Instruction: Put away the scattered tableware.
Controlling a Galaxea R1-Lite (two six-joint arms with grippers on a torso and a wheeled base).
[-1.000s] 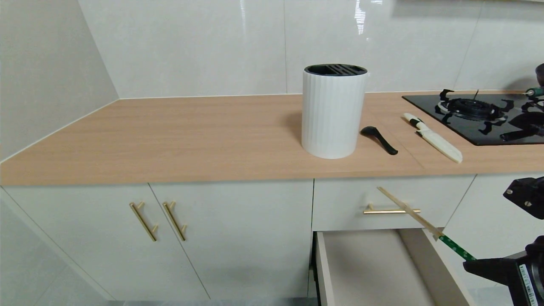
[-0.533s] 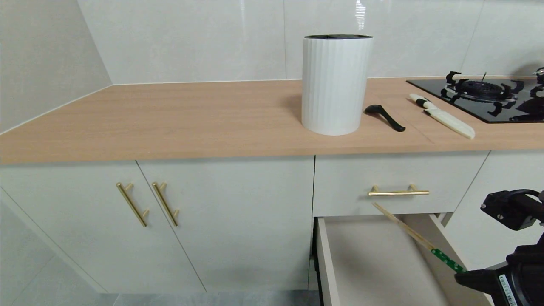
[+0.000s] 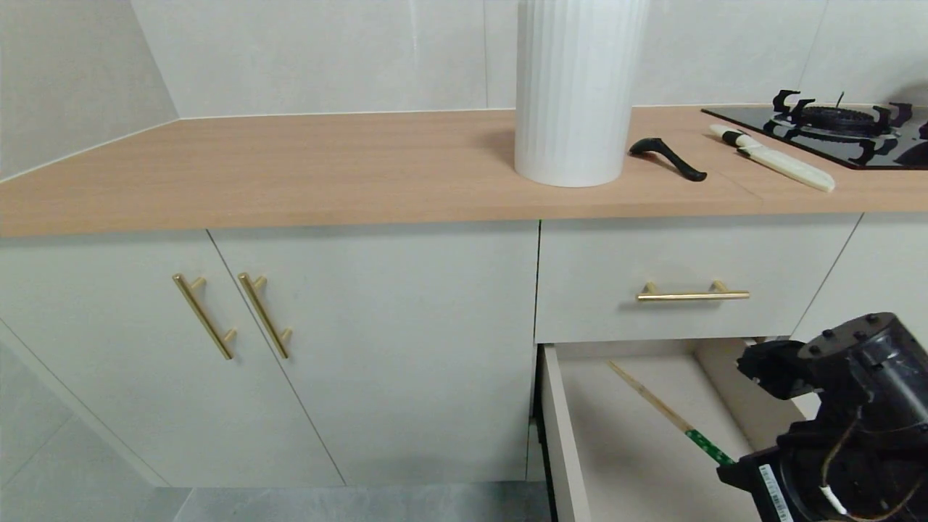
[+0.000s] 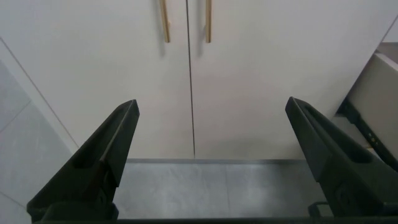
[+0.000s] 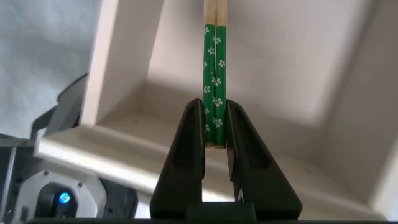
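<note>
R gripper [image 5: 215, 121] is clamped on the chopsticks [image 5: 215, 74]. The pair sits side by side btwn the two black fingers [image 5: 189, 134], pinched at the green flowered end, w/ a short stub poking out behind the pads. The bare bamboo part runs fwd past the fingertips, slanting out over the inside of the open drawer [image 3: 557, 428]. Can't tell if the tips touch the drawer floor.

L gripper [image 4: 211, 124] is spread wide w/ nothing btwn the fingers, low in front of the cabinet doors [image 4: 189, 74], facing them.

Up on the counter [image 3: 290, 167]: white ribbed holder [image 3: 573, 94], black spoon [image 3: 667, 156] just beside it, then the knife [image 3: 772, 158] lying near the stove [image 3: 834, 127].
</note>
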